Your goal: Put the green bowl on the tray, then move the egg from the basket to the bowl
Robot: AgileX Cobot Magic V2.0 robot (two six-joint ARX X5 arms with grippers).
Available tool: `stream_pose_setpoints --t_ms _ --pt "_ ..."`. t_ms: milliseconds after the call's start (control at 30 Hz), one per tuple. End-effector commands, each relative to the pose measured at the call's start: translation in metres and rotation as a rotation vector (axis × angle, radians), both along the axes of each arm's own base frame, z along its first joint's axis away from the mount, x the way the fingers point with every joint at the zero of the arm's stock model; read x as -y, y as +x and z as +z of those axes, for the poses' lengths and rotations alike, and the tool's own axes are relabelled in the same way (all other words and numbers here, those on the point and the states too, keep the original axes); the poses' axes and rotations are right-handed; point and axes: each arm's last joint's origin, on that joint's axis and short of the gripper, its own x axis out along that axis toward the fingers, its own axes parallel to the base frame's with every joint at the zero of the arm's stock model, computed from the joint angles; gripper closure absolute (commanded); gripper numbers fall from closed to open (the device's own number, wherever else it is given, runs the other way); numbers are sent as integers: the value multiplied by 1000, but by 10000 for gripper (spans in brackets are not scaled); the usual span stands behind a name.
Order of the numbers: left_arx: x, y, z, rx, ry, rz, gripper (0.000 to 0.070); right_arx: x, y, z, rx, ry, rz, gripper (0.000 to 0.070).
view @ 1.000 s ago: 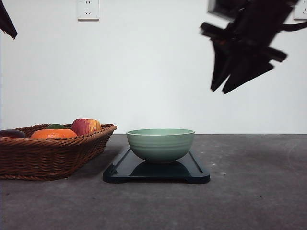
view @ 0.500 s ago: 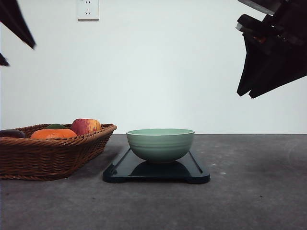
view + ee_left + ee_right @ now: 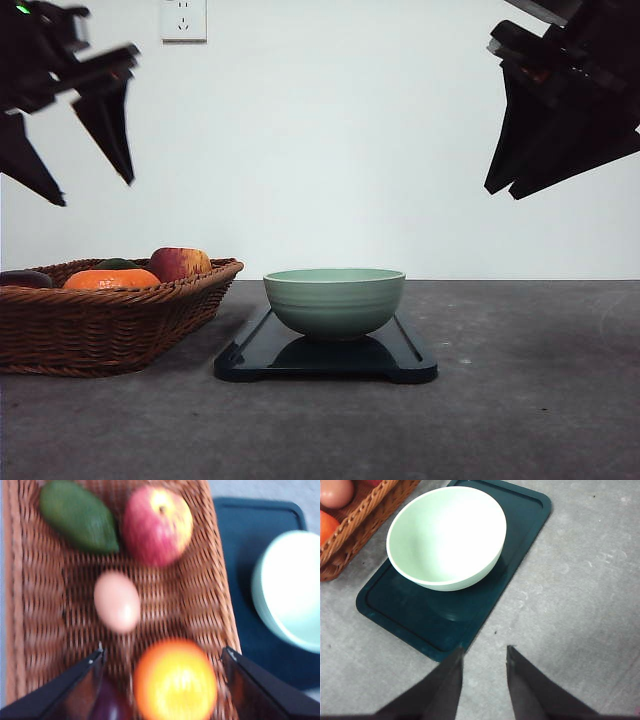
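The green bowl [image 3: 334, 300] stands upright on the dark tray [image 3: 410, 362] at the table's middle, and its inside is bare [image 3: 445, 535]. The egg [image 3: 117, 601] lies on the floor of the wicker basket [image 3: 110, 325] among fruit, and all of it is inside the rim [image 3: 335, 492]. My left gripper [image 3: 95, 192] hangs open high over the basket; the egg is just beyond its tips [image 3: 162, 651]. My right gripper [image 3: 503, 194] is raised to the right of the bowl, open and holding nothing, over bare table beside the tray [image 3: 484, 649].
The basket also holds a red-yellow apple [image 3: 157, 525], an orange [image 3: 175, 680], a green avocado [image 3: 77, 516] and a dark purple item [image 3: 107, 707]. The basket stands close to the tray's left end [image 3: 365, 605]. Grey table lies to the right [image 3: 540, 350].
My left gripper has swung in from the upper left and come down over the basket. My right gripper drew to the right, away from the bowl, then held still.
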Motion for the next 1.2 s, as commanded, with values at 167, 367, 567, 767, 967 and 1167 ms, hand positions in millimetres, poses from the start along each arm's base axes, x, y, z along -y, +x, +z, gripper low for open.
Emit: stream_pose_setpoints --t_ms 167,367,567,767,967,1167 --pt "11 41 -8 -27 81 52 227 -2 1 -1 9 -7 18 531" --pt "14 55 -30 -92 121 78 227 -2 1 -1 10 -7 19 531" --pt "15 61 -49 -159 141 73 227 -2 1 -1 10 -7 18 531" --pt "18 70 -63 -165 142 73 227 -2 1 -1 10 -7 18 531" --pt "18 73 -75 -198 153 73 228 -2 1 -1 8 -7 18 531" --pt "19 77 -84 -209 156 72 230 -2 1 -1 7 -8 18 531"
